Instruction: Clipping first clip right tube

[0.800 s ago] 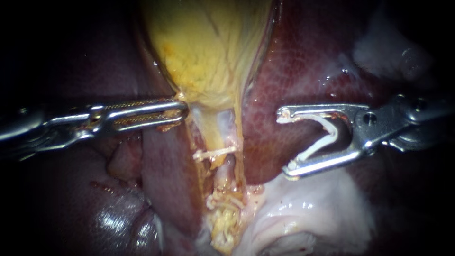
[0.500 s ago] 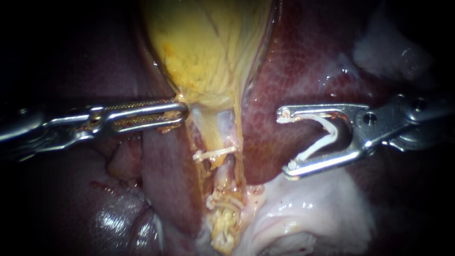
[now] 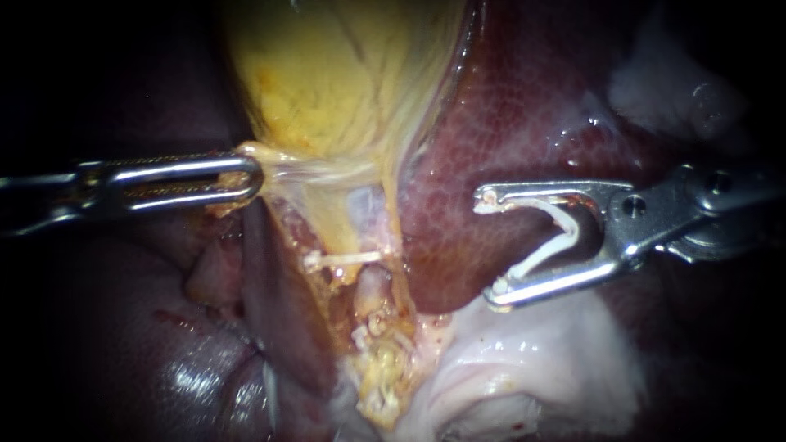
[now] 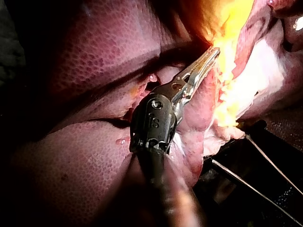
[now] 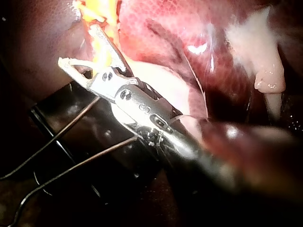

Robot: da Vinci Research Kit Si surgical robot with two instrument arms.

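Two slender steel instruments are counted: left instrument and right instrument. Several white clips: one open clip, several closed clips. One yellow gallbladder. One dark red liver.

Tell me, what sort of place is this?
Probably a surgical practice bench: a liver and a yellow gallbladder lie exposed. The left tool grips the gallbladder, the right tool holds a clip, and thin wires show beside the tissue.

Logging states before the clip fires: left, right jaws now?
Left instrument: shut on pale yellow gallbladder tissue.
Right instrument: holding white V-shaped plastic clip.
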